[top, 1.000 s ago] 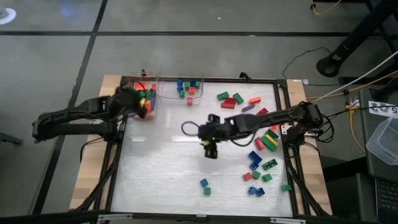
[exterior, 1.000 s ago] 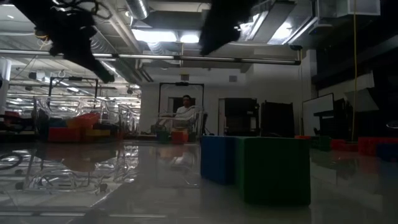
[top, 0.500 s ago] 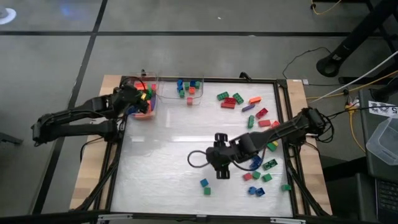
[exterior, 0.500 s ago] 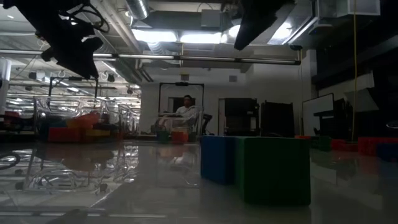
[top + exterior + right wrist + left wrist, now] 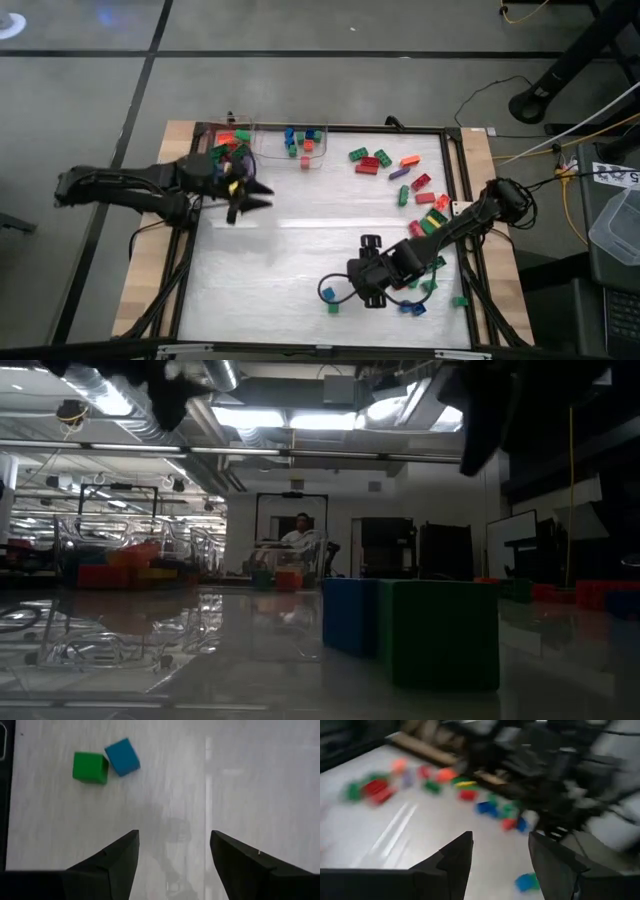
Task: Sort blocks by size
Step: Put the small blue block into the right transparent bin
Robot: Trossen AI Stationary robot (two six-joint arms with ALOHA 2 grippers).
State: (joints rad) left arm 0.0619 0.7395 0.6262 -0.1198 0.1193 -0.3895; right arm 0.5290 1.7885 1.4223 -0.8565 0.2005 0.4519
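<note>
While the left gripper [image 5: 252, 197] hangs over the upper left of the white table [image 5: 290, 240] in the high view, just below the clear bin of mixed blocks [image 5: 228, 150], its fingers stand spread with nothing between them; the left wrist view shows the two dark fingers [image 5: 455, 857] apart over bare table, with blurred blocks scattered ahead. The right gripper [image 5: 367, 290] sits low in the frame's centre, its arm reaching in from the right edge across the loose pile. Its fingers [image 5: 117, 857] are parted and empty in the right wrist view, with a green block [image 5: 90, 767] and a blue block [image 5: 122, 756] touching each other at the upper left of that picture. In the high view the same pair, the blue [image 5: 328, 294] above the green [image 5: 333, 307], lies just left of the gripper.

A second clear bin [image 5: 300, 140] at the top centre holds a few blue, green and red blocks. Loose blocks spread over the upper right, among them a red long one [image 5: 368, 165], an orange one [image 5: 409, 160] and a purple one [image 5: 399, 173]; more lie at lower right, partly hidden under the right arm. In the low view the blue and green blocks [image 5: 437, 632] loom at right of centre, and a seated person [image 5: 297, 536] shows far behind. Cables [image 5: 570, 150] trail off the right edge.
</note>
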